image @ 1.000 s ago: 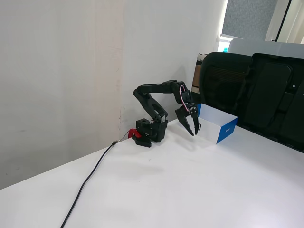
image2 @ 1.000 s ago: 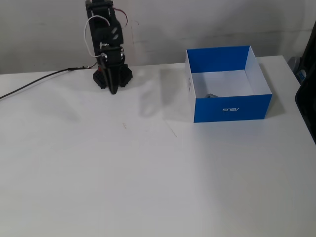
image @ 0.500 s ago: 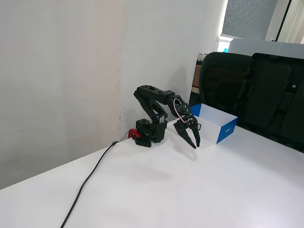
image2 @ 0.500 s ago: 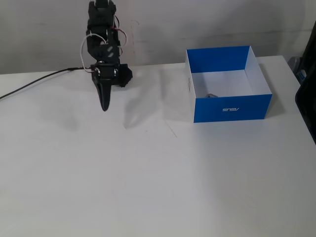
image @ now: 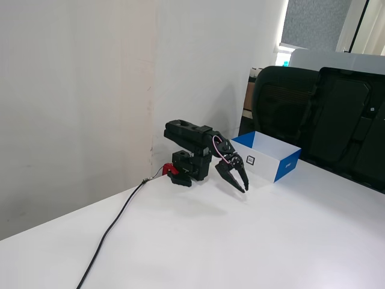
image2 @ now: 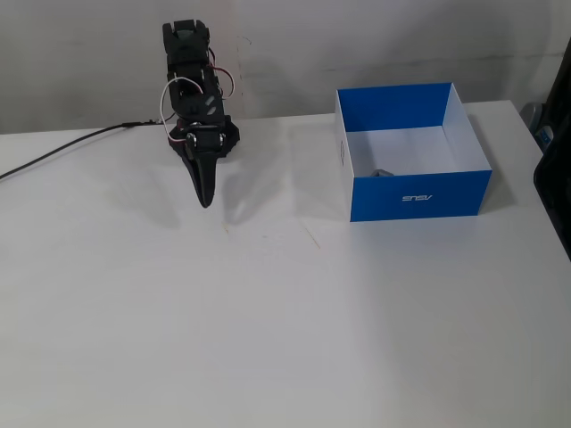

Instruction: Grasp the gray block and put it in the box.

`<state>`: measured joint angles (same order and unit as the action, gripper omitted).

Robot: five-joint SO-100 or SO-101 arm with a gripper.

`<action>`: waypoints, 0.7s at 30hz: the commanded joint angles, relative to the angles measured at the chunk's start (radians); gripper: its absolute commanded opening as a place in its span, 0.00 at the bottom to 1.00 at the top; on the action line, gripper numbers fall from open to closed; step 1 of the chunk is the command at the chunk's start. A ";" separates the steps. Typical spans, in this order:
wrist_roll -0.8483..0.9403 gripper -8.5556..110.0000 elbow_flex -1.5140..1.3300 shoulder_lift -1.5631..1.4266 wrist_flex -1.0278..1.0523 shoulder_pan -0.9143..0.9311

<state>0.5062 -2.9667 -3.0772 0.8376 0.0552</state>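
The box (image2: 419,196) stands on the white table at the right, with two opposite walls blue and two white. In a fixed view its white side (image: 264,164) bears a small black square mark. A small gray block (image2: 384,173) lies inside it, against the near wall, and only its top shows. In the other fixed view the box walls hide the block. My black gripper (image2: 205,198) is shut and empty, fingertips pointing down just above the table, well left of the box. In a fixed view the gripper (image: 243,186) sits close in front of the box's white side.
A black cable (image: 114,226) runs from the arm's base (image: 183,171) across the table toward the front edge. A white wall stands behind the arm. A black chair (image: 289,108) stands behind the box, beyond the table edge.
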 commanded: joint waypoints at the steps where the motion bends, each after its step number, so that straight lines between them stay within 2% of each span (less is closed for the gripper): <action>1: -0.020 0.07 -0.011 -0.020 0.017 -0.006; 11: -0.152 0.07 -0.097 -0.064 0.037 -0.101; 15: -0.195 0.07 -0.179 -0.316 0.158 -0.123; 21: -0.236 0.07 -0.192 -0.316 0.190 -0.147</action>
<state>0.2915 -3.0986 -3.3625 1.0124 -0.0706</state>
